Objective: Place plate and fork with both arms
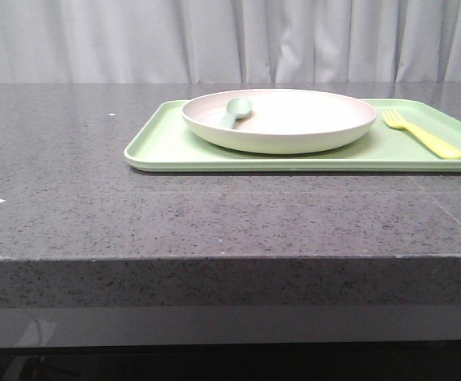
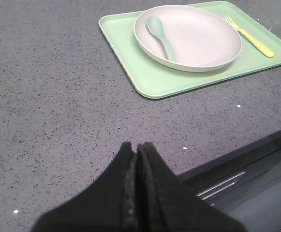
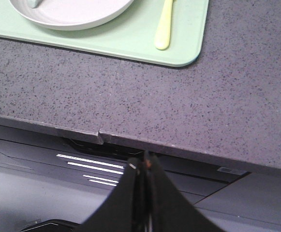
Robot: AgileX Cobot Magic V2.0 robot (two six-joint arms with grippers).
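Observation:
The plate [image 1: 293,119] sits on a light green tray [image 1: 167,147] at the back right of the grey counter. A grey-green spoon [image 1: 234,111] lies inside the plate. The yellow fork [image 1: 422,135] lies on the tray to the right of the plate. The plate [image 2: 193,41] and fork [image 2: 251,38] also show in the left wrist view, and the plate's rim [image 3: 77,19] and the fork's handle [image 3: 163,26] in the right wrist view. My left gripper [image 2: 136,145] is shut and empty above the counter's near part. My right gripper [image 3: 142,162] is shut and empty, off the counter's front edge. Neither gripper shows in the front view.
The counter's front edge [image 1: 230,258] runs across the front view, and a seam in it [image 3: 100,133] shows in the right wrist view. A dark base with white stripes [image 3: 92,169] lies below the edge. Grey curtains [image 1: 230,40] hang behind the counter.

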